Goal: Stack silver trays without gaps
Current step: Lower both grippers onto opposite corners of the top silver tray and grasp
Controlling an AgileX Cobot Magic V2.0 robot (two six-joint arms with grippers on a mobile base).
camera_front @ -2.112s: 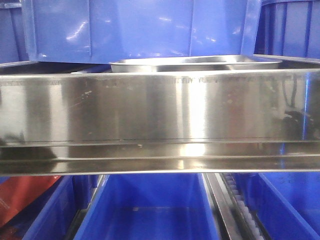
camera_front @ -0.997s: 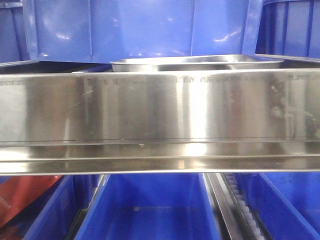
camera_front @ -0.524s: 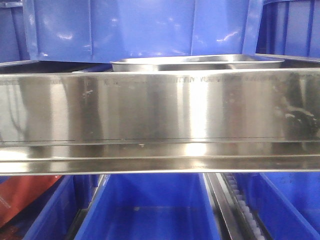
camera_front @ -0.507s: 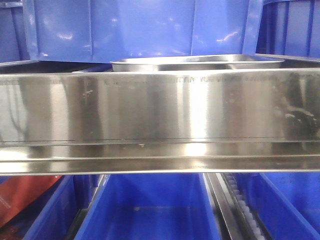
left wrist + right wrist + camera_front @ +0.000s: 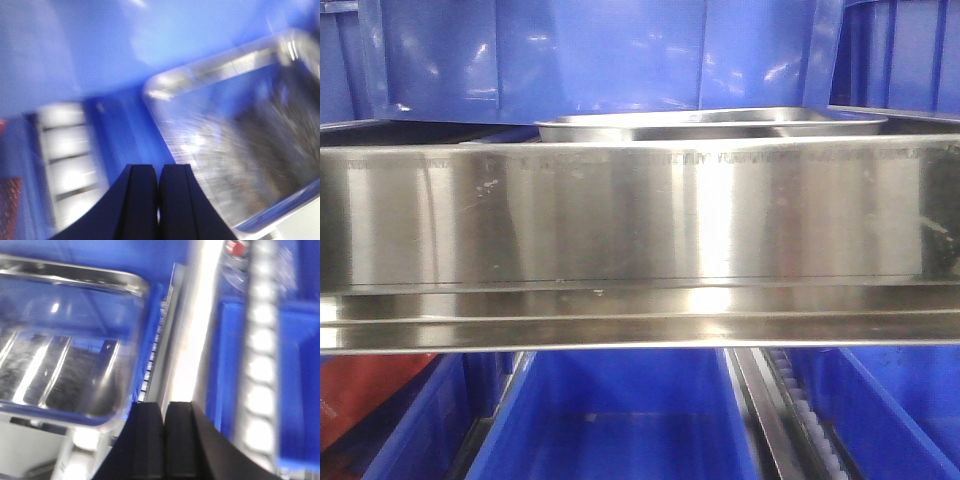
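A silver tray (image 5: 720, 124) shows only as a rim above the brushed-steel band in the front view. In the blurred left wrist view a silver tray (image 5: 240, 145) lies to the right of my left gripper (image 5: 159, 167), whose black jaws are shut and empty. In the right wrist view a silver tray (image 5: 65, 345) lies to the left of my right gripper (image 5: 164, 405), also shut and empty, above a pale rail. I cannot tell whether the views show one tray or a stack. Neither gripper shows in the front view.
A wide brushed-steel band (image 5: 640, 220) fills the middle of the front view. Blue plastic bins stand behind it (image 5: 600, 50) and below it (image 5: 620, 420). A roller rail (image 5: 260, 340) and a blue bin (image 5: 300, 380) lie right of the right gripper. Something red (image 5: 360, 395) is at lower left.
The front view has shifted slightly; the tray rim and band sit a little differently and reflections on the band have changed. No gripper enters that view.
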